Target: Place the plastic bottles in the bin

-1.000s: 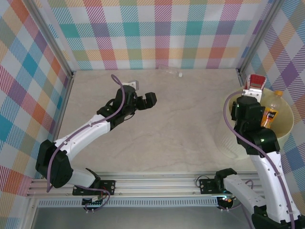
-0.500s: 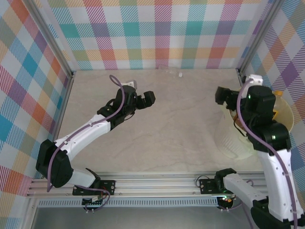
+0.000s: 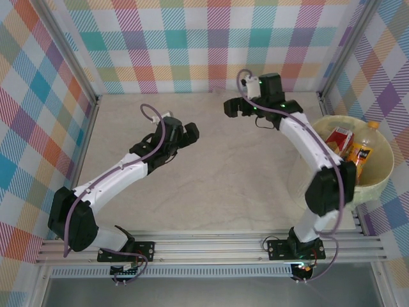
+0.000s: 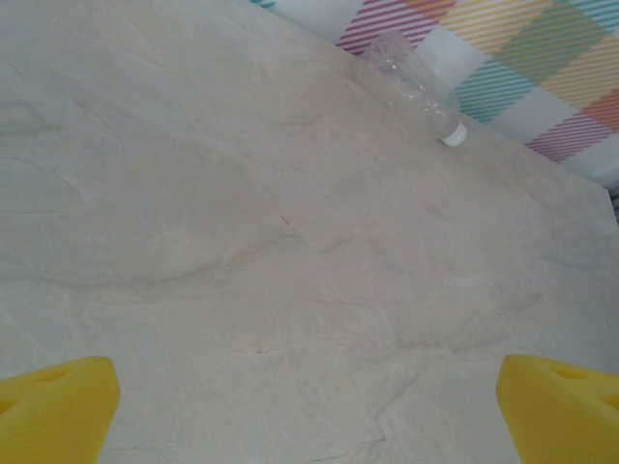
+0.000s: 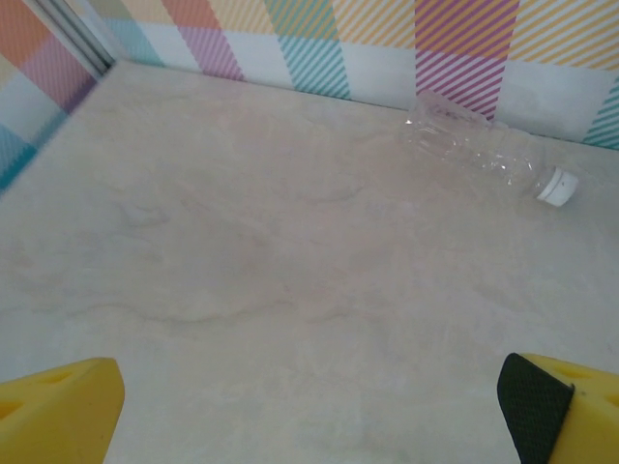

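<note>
1. Top external view: the right gripper (image 3: pixel 233 107) is being held out by the far wall (image 3: pixel 192 57), most likely because one clear bottle (image 5: pixel 481 155) is lying there on the table (image 3: pixel 243 173), on its side, well apart from the bin (image 3: pixel 317 128).
2. Its fingers (image 5: pixel 58 396) are being held wide open, with nothing between them.
3. The left gripper (image 3: pixel 187 132) is being held wide open and empty too, pointed toward that bottle.
4. Two things are being kept in the bin: a red-and-white carton (image 3: pixel 339 137) and an orange bottle (image 3: pixel 364 152).
</note>
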Motion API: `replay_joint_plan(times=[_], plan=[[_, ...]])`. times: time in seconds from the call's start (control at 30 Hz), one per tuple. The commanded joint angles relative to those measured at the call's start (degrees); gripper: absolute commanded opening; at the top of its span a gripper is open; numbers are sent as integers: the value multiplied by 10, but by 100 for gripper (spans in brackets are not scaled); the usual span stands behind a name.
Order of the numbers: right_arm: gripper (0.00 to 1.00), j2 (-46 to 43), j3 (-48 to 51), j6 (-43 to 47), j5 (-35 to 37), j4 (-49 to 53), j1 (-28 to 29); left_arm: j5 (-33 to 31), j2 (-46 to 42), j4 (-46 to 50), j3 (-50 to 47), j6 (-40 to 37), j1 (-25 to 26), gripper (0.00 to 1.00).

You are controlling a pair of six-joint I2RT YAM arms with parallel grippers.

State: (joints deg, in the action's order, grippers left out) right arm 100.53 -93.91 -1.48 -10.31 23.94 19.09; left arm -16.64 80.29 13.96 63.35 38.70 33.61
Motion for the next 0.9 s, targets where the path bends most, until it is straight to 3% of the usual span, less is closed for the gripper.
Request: replay_joint_plan(times=[0.0,0.17,0.33,0.57,0.7,0.87], plan=[[100,65,-58,66,0,-65,-2,0,7,15,-6,23,-16,100],[100,208,-146,178,37,-118,-2,108,52,-40,4,58,-56,100],[100,365,-294,290,83,-125,-3,111,115,-17,65,57,-63,100],[100,556,-499,403,138,-138,-4,117,150,-15,69,61,-75,100],[100,597,-508,425,168,-206,-8,122,164,-10,66,64,-85,100],[100,639,-537,470,175,-217,-8,126,185,0,76,55,-93,100]])
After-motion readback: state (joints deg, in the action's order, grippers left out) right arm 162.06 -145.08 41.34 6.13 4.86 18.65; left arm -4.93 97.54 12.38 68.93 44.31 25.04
